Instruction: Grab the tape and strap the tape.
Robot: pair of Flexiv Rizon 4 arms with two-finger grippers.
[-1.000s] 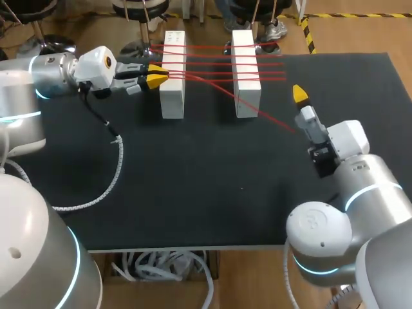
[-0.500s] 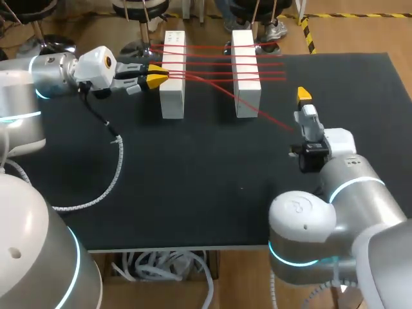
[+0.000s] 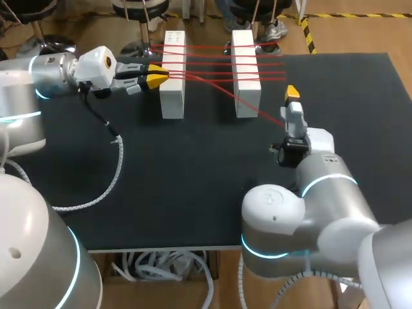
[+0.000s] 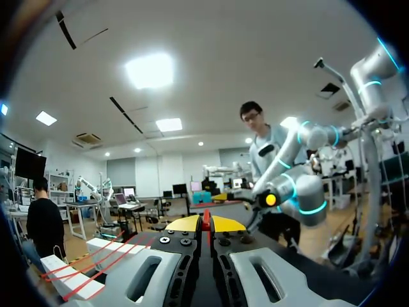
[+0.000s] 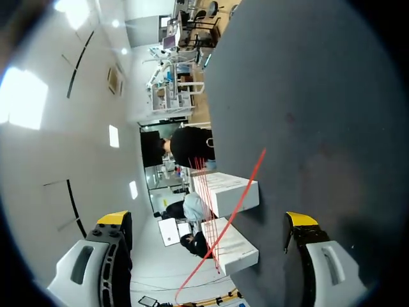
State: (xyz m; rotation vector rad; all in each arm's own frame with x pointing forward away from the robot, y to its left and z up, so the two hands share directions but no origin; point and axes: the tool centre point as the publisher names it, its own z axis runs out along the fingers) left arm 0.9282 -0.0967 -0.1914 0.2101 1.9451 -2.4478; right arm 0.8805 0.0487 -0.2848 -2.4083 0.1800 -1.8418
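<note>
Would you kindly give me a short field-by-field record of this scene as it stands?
left hand: shut on the red tape beside the left white block
right hand: open, loose tape strand passing between its fingers
tape run: several lines strung across to the right white block
table: black top

The black table cover [image 3: 193, 174] reads as matt cloth, felt-like, with no shine anywhere. The left white block [image 3: 172, 80] and the right white block [image 3: 246, 74] both look smooth and matt, with crisp edges. The tape [image 5: 234, 201] is a thin red band with a flat finish. The left arm [image 3: 32, 80] and right arm [image 3: 335, 193] wear glossy white shells that catch highlights. On the left gripper [image 4: 206, 224] I see pale grey moulded plastic, black screw heads and smooth yellow tips. The right gripper [image 5: 207, 220] has the same grey plastic and yellow caps. A white hose [image 3: 118, 164] looks like ribbed, corrugated plastic.
</note>
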